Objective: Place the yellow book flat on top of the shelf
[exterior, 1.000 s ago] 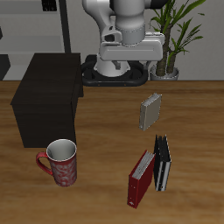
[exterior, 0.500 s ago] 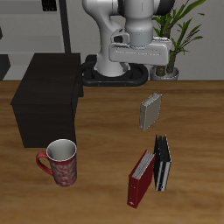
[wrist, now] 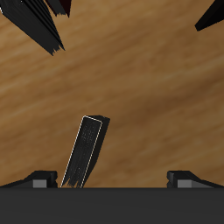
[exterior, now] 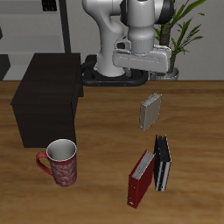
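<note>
Yellow book (exterior: 151, 111) stood upright on table (exterior: 105, 188), untouched, farther back than red book (exterior: 140, 178) and black book (exterior: 163, 164). Gripper (wrist: 112, 179) hung above it, fingers (wrist: 39, 179) spread wide, holding nothing. Shelf (exterior: 48, 98) sat well apart from book, mug (exterior: 61, 163) near its front.

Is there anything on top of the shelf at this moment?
Nothing shows on the flat top of the shelf; the visible part is bare. The yellow book stands on the table beside it. The top's far edge is fully in view.
</note>
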